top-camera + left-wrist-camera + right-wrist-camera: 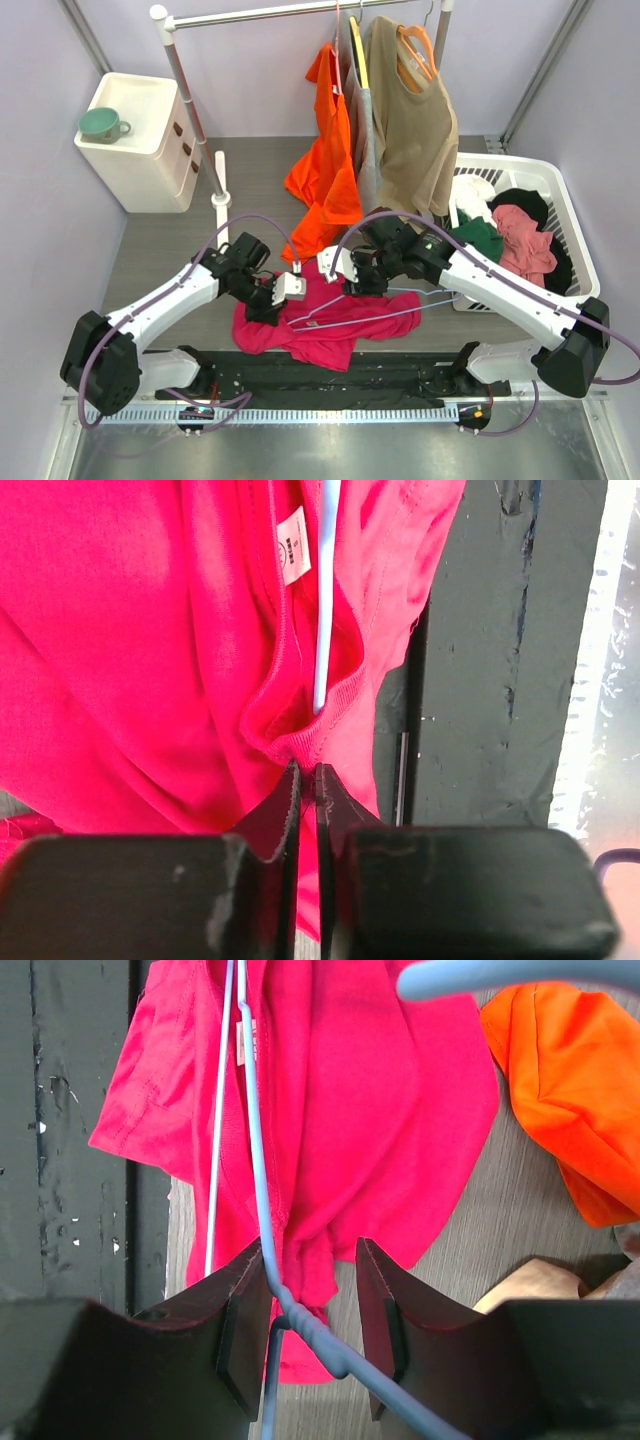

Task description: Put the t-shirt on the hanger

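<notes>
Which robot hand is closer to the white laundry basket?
Right. The right gripper is at the hanger, a little way left of the laundry basket. The left gripper pinches the t-shirt farther left, across the shirt from the basket.

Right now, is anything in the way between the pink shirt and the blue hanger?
Nothing visible is. The hanger is held up over the t-shirt, its wire dipping into the neck fold. The left gripper pinches the collar there, and the right gripper holds the hanger's twisted neck.
</notes>
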